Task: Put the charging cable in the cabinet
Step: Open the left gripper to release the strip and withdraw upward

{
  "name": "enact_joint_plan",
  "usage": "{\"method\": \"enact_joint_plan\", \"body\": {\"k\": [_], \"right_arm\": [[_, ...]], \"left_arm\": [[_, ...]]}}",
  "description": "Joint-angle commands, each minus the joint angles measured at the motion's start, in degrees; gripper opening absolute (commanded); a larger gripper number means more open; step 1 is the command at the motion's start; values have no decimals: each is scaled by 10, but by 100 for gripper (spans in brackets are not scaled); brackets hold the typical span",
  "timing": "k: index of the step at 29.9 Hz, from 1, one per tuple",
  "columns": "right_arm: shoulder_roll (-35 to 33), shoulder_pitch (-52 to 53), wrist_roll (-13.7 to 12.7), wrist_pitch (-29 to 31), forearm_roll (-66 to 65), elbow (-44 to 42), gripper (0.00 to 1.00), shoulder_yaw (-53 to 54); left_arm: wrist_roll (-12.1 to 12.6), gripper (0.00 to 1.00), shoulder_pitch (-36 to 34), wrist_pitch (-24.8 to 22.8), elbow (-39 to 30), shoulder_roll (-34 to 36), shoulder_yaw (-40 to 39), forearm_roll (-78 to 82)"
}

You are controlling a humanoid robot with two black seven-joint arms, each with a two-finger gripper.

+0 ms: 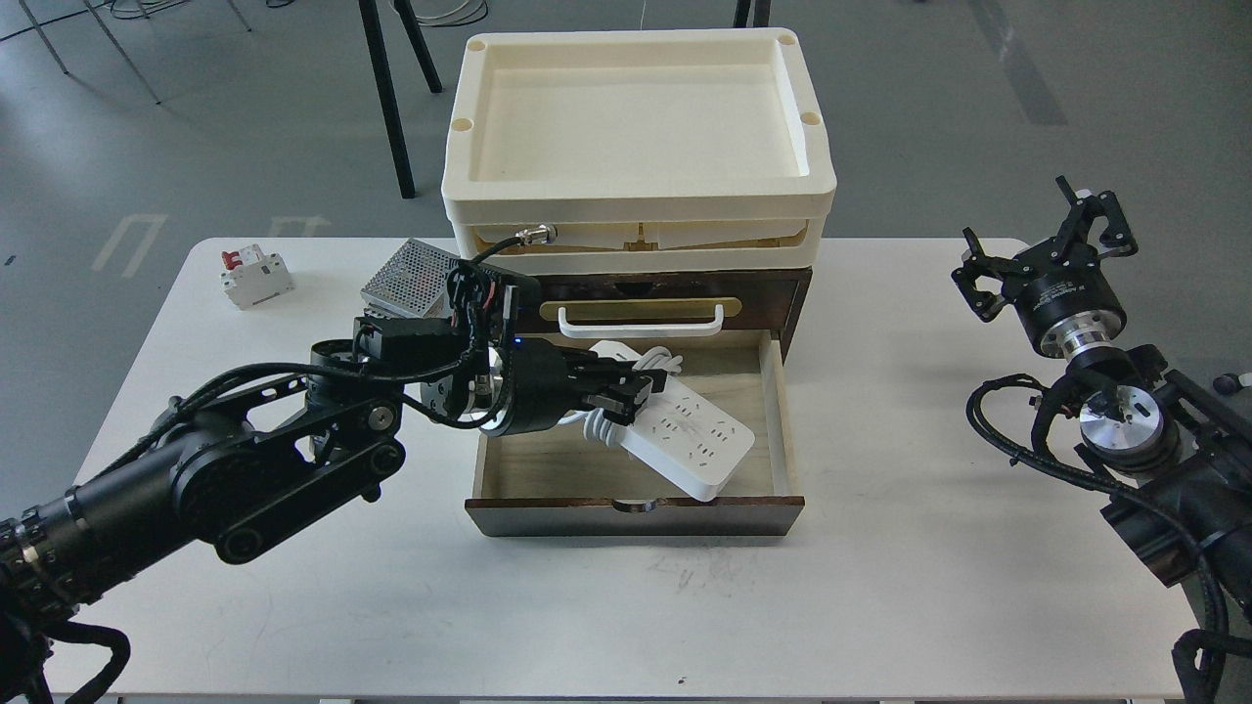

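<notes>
White table (880, 587): charging cable (685, 430) inside open cabinet (636, 508) drawer, left fingers (626, 386) gripping it.

place: lab or workshop | signs: my white desk (880, 606) on grey concrete floor (1076, 147) | metal power-supply box (406, 277) | loose floor cables (450, 12)

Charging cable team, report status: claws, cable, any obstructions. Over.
Left claw shut on charging cable, over the open cabinet drawer. Right claw open, idle, apart. Drawer path looks unobstructed.
</notes>
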Motion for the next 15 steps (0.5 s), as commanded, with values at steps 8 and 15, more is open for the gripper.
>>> {"method": "enact_joint_plan", "body": {"k": [8,15], "right_arm": [[0,-1,0,1,0,0,100,0],[0,-1,0,0,0,0,100,-1]], "left_arm": [[3,35,0,0,45,2,6,3],[3,56,-1,0,45,0,2,3]]}}
